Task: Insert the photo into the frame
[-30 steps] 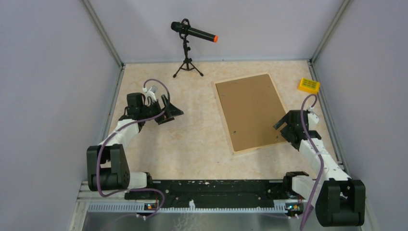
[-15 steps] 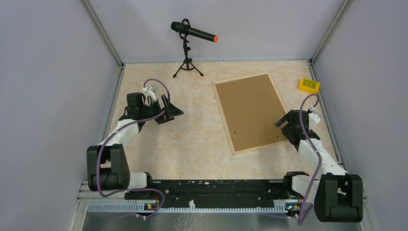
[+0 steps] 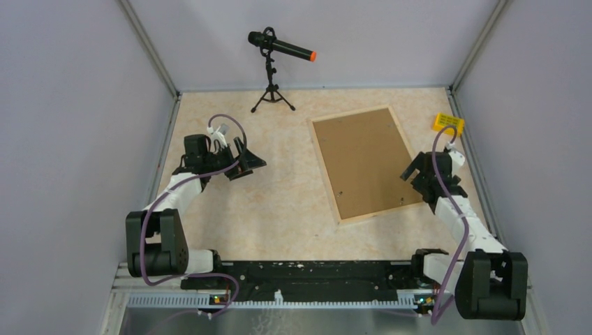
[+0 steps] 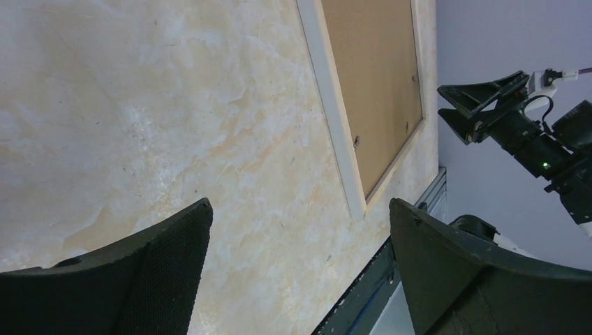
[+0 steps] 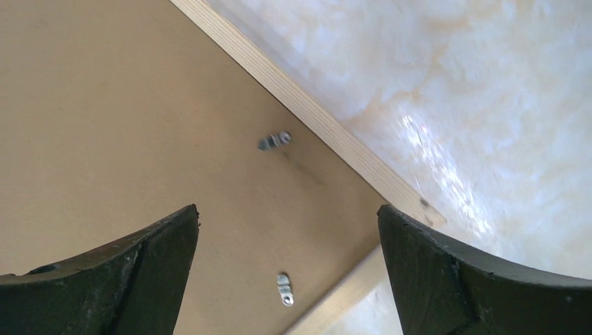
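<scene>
The pale wood frame (image 3: 325,171) lies flat at the right of the table with a plain brown backing board (image 3: 364,162) filling it. The photo is not in view. My right gripper (image 3: 413,167) is open and empty, hovering over the frame's near right corner. The right wrist view shows the frame rail (image 5: 314,115), the board (image 5: 139,105) and two small metal tabs (image 5: 274,141) between my open right gripper (image 5: 287,209). My left gripper (image 3: 246,162) is open and empty over bare table at the left. In the left wrist view (image 4: 300,204) it faces the frame (image 4: 335,118).
A black microphone on a small tripod (image 3: 272,77) stands at the back. A yellow block (image 3: 447,123) lies by the right wall, just beyond the right arm. Grey walls close in the table on three sides.
My right gripper has moved a little farther back and to the right along the frame's right rail. The left arm and the frame have not moved.
</scene>
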Robot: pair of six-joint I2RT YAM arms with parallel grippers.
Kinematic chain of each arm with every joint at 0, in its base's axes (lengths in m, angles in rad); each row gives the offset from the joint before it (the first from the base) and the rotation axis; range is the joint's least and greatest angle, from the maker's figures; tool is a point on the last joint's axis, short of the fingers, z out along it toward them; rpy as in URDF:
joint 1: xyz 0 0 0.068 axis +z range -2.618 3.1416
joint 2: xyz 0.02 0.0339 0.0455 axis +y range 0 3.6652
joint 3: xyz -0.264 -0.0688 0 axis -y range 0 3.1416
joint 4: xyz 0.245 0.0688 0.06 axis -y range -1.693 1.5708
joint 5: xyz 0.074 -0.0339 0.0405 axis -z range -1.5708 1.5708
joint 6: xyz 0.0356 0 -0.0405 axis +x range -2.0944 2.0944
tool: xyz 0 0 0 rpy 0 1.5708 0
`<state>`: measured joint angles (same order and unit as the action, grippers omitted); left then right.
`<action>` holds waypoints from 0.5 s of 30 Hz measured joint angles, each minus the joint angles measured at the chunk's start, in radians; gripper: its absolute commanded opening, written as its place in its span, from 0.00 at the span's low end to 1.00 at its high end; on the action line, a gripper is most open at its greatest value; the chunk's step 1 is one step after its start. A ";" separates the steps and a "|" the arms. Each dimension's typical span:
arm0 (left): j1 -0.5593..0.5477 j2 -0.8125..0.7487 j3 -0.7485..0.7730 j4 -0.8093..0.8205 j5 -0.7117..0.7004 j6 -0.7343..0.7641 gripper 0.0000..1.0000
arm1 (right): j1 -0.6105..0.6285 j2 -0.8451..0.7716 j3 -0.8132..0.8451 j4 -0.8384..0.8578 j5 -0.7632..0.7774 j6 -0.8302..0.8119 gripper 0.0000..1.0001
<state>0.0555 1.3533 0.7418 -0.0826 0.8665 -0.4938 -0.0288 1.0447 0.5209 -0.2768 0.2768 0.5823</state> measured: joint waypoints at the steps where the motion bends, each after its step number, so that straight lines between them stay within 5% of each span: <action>1: -0.001 0.000 0.000 0.000 0.000 0.000 0.99 | 0.000 0.009 0.022 -0.002 -0.004 -0.016 0.98; 7: -0.041 0.000 0.000 -0.006 -0.016 0.010 0.99 | -0.008 0.240 0.252 0.000 -0.056 -0.099 0.97; 15: -0.229 0.029 0.003 -0.041 -0.066 0.025 0.99 | -0.142 0.575 0.467 -0.003 -0.228 -0.145 0.86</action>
<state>-0.1734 1.3819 0.7444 -0.1234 0.8009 -0.4690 -0.1703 1.6196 0.9882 -0.2794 0.0486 0.4370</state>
